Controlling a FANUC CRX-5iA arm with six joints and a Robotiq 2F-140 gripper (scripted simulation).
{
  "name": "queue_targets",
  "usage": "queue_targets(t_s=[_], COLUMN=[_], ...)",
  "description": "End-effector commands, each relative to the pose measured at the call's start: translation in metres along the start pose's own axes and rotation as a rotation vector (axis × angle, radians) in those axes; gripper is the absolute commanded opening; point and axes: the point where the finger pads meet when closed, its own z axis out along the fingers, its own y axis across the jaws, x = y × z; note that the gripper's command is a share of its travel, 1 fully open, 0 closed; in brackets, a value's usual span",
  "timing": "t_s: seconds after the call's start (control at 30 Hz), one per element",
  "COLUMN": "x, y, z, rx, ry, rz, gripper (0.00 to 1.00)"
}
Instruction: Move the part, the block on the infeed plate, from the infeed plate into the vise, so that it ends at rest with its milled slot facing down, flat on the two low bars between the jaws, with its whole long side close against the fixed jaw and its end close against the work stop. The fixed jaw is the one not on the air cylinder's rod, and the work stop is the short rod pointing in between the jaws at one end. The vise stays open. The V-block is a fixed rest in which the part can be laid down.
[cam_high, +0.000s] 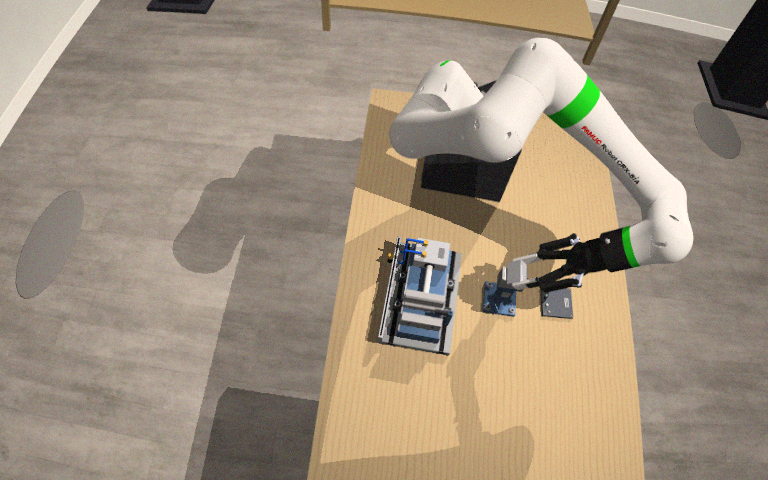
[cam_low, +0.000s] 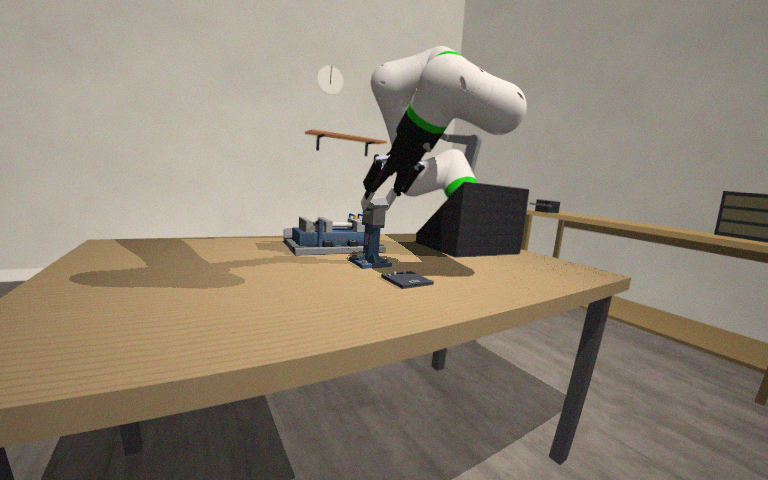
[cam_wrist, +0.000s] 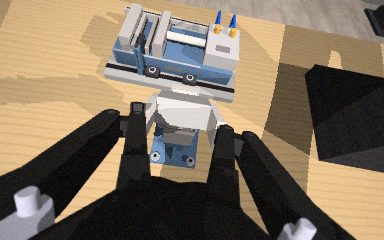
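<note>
From my station I read the black two-finger gripper (cam_wrist: 181, 131) as clamped on the pale grey rectangular metal part (cam_wrist: 183, 113), one finger pad (cam_wrist: 137, 125) on each of its opposite sides. In the exterior view the gripper (cam_low: 378, 199) comes down at a slant from the white arm with green bands (cam_low: 453, 96), and the part (cam_low: 374, 215) sits right at the top of the blue V-block stand (cam_low: 370, 246); I cannot tell whether it rests in the V or hangs just above it. From the top camera the part (cam_high: 516, 273) covers the upper edge of the V-block's blue base (cam_high: 498, 300).

Just beside the V-block, on the side away from the vise, lies the flat dark grey infeed plate (cam_high: 556, 303), with nothing on it; the gripper's links pass over its near edge in the top view.

On the other side of the V-block, near but apart from it, stands the blue and grey machine vise (cam_high: 421, 294) on its grey base plate. In the wrist view its jaws stand apart, and the air cylinder block (cam_wrist: 222, 50) with two blue fittings sits at its right end.

All of this rests on the light wooden table (cam_low: 226, 339). The arm rises from a black box pedestal (cam_low: 498, 226) at the table's far end.
</note>
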Motion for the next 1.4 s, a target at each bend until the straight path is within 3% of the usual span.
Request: queue_targets(t_s=[0.0, 1.37], x=[-0.0009, -0.0034], y=[-0.0001, -0.0001], z=[0.0007, 0.0033], rx=[0.0, 0.0], ry=[0.0, 0.0], rz=[0.0, 0.0], gripper=[0.0, 0.0])
